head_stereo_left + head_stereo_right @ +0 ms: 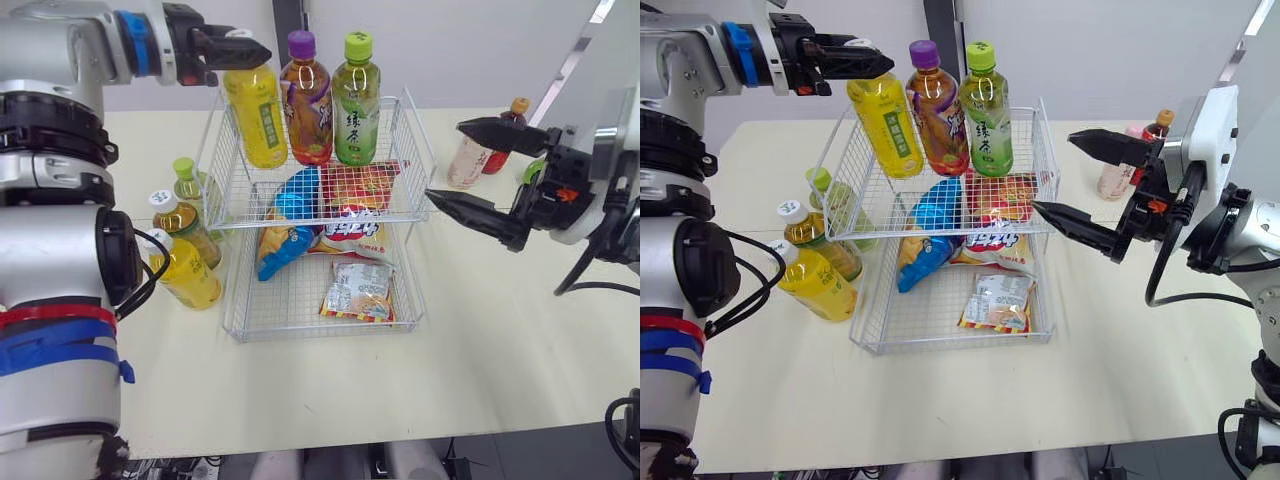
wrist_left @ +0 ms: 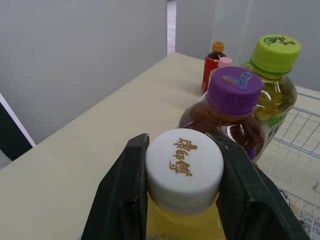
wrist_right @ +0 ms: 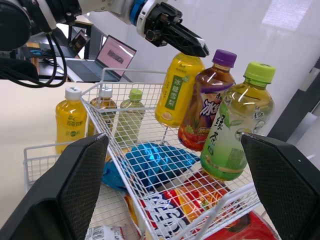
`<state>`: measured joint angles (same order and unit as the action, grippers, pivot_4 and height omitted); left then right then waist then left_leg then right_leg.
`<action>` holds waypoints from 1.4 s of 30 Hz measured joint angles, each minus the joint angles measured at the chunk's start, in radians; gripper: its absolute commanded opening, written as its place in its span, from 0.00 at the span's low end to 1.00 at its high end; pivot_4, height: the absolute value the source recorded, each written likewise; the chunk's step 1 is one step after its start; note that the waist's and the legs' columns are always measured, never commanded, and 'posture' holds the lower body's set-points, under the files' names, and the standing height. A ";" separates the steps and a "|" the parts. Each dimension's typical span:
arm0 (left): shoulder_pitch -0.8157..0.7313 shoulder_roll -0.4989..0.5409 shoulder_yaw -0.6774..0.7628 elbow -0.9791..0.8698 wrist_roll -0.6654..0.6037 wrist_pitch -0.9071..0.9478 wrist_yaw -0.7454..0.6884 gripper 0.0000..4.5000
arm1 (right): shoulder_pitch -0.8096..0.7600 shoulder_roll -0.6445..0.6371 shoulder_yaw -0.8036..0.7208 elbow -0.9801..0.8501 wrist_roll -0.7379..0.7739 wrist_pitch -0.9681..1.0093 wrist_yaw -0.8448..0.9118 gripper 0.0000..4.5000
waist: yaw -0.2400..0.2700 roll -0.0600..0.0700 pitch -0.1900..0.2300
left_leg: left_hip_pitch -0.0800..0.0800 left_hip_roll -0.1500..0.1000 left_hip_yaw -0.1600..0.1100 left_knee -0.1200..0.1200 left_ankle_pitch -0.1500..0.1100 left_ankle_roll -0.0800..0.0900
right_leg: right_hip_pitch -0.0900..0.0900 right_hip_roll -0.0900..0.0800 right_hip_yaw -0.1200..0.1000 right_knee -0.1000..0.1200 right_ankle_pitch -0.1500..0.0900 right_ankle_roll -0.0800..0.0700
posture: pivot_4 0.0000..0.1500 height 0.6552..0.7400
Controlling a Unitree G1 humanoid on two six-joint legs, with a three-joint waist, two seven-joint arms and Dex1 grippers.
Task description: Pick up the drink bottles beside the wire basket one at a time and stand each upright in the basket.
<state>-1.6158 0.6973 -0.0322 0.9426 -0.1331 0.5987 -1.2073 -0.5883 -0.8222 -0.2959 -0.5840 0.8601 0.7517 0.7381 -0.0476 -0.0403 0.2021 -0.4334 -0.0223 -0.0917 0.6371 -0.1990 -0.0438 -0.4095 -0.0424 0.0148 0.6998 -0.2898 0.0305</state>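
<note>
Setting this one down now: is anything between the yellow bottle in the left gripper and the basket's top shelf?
Nothing visible. The yellow bottle, gripped at its cap by the left gripper, is tilted over bare wire at the left end of the wire basket; the purple-capped bottle stands close beside it.

Eye views look down over the table. The left wrist camera hugs the white cap of the yellow bottle. The right wrist camera faces the wire basket, shared by all.

I see a crumpled blue snack bag, with a cream table spreading out around it. Just to its right lies a red and white snack bag. Nearer me than the blue bag, a small pale packet lies flat. Well apart from the blue bag, an open laptop shows a pink screen.
</note>
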 measured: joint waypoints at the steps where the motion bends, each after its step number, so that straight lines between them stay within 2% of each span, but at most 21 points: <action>1: 0.000 -0.002 0.000 0.000 0.000 0.000 0.000 0.30 | 0.000 -0.005 0.000 0.000 0.006 0.000 -0.001 1.00 | -0.001 0.000 0.000 | 0.000 0.000 0.000 0.000 0.000 0.000 | 0.000 0.000 0.000 0.000 0.000 0.000 | 1.00 1.00; 8: 0.003 -0.018 0.000 0.008 0.004 -0.038 0.020 0.30 | 0.000 -0.022 0.000 0.000 0.026 0.000 -0.005 1.00 | 0.000 0.000 0.000 | 0.000 0.000 0.000 0.002 0.000 0.000 | 0.001 0.000 0.000 0.000 0.000 0.000 | 1.00 1.00; 10: 0.003 -0.018 0.000 0.011 0.004 -0.041 0.018 0.47 | 0.000 -0.022 0.000 0.000 0.027 0.000 -0.009 1.00 | 0.000 0.000 0.000 | 0.000 0.000 0.000 0.002 0.000 0.000 | 0.001 0.000 0.000 0.000 0.000 0.000 | 1.00 1.00; 18: -0.006 -0.007 0.003 0.012 0.000 -0.047 -0.005 1.00 | 0.014 -0.022 0.002 0.000 0.026 -0.002 -0.019 1.00 | -0.001 0.000 0.000 | 0.000 0.000 -0.001 0.002 0.000 0.000 | 0.001 0.000 0.000 0.000 0.000 0.000 | 1.00 1.00; 25: -0.008 0.117 0.029 -0.070 -0.011 -0.001 -0.062 1.00 | 0.017 -0.036 0.005 0.003 0.015 -0.021 -0.010 1.00 | -0.010 0.000 0.000 | 0.000 0.001 -0.001 0.002 0.000 0.000 | 0.001 0.002 0.000 0.000 0.000 0.000 | 1.00 1.00; 30: 0.074 0.274 0.055 -0.266 -0.050 0.088 -0.138 1.00 | 0.015 -0.048 0.035 0.035 -0.026 -0.053 0.023 1.00 | -0.011 0.001 0.000 | 0.001 0.002 0.000 0.002 0.000 0.000 | 0.001 0.002 0.000 0.000 0.000 0.000 | 1.00 1.00; 36: 0.361 0.453 0.156 -0.546 -0.153 0.205 -0.187 1.00 | -0.032 -0.041 0.125 0.104 -0.072 -0.132 0.146 1.00 | -0.011 0.002 0.000 | 0.001 0.002 -0.001 0.003 0.000 0.000 | 0.002 0.002 0.000 0.000 0.000 0.000 | 1.00 1.00; 38: 0.515 0.526 0.228 -0.643 -0.184 0.224 -0.192 1.00 | -0.077 -0.035 0.167 0.140 -0.071 -0.141 0.214 1.00 | -0.012 0.002 0.000 | 0.001 0.002 -0.001 0.003 0.000 0.000 | 0.002 0.002 0.001 0.000 0.000 0.000 | 1.00 1.00; 42: 0.805 0.587 0.404 -0.793 -0.250 0.328 -0.200 1.00 | -0.160 -0.016 0.230 0.208 -0.083 -0.157 0.308 1.00 | -0.010 0.002 0.000 | 0.002 0.003 -0.001 0.003 0.000 0.000 | 0.003 0.002 0.000 0.000 0.000 0.000 | 1.00 1.00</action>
<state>-0.8104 1.2838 0.3717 0.1497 -0.3834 0.9264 -1.4075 -0.7484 -0.8386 -0.0659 -0.3760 0.7771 0.5943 1.0459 -0.0572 -0.0381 0.2019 -0.4316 -0.0196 -0.0931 0.6400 -0.1992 -0.0437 -0.4067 -0.0403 0.0144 0.6994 -0.2899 0.0303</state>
